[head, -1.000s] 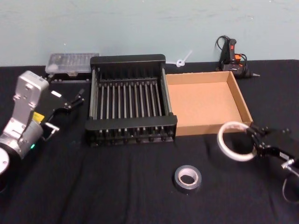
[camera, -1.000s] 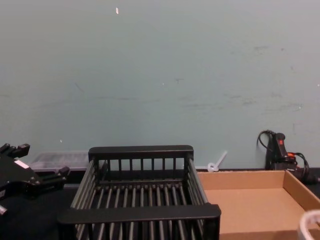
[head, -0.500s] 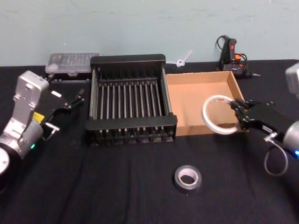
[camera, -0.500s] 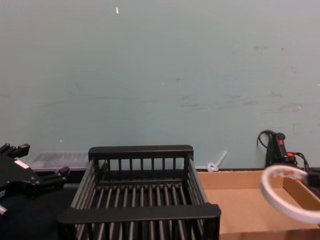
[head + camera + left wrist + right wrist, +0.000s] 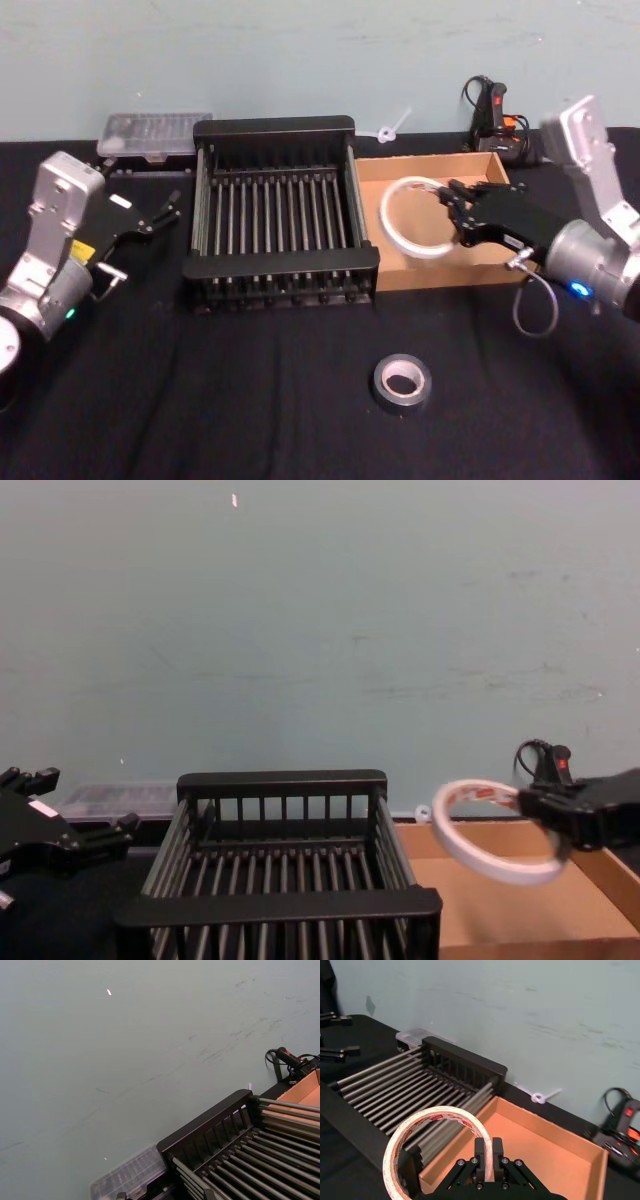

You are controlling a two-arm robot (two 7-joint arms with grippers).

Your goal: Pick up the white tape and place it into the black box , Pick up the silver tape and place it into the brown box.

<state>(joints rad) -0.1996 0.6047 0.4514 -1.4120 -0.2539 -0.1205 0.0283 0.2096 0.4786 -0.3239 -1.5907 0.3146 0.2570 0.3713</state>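
A: where's the white tape (image 5: 416, 217) rn?

B: centre-right of the head view, over the brown box (image 5: 497, 255), right gripper (image 5: 460, 215) clamped on its rim. Black box (image 5: 280, 268) sits directly left.

A: left gripper (image 5: 160, 214)?

B: parked far left, fingers apart.

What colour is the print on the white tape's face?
Red, on the white tape held by the right end effector; clearest in the right wrist view.

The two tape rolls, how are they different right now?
The white tape is whitish with red print; the silver tape is dull grey. The white tape is held tilted in the air over the brown box by the right gripper; the silver tape lies flat on the table. Both are round rolls.
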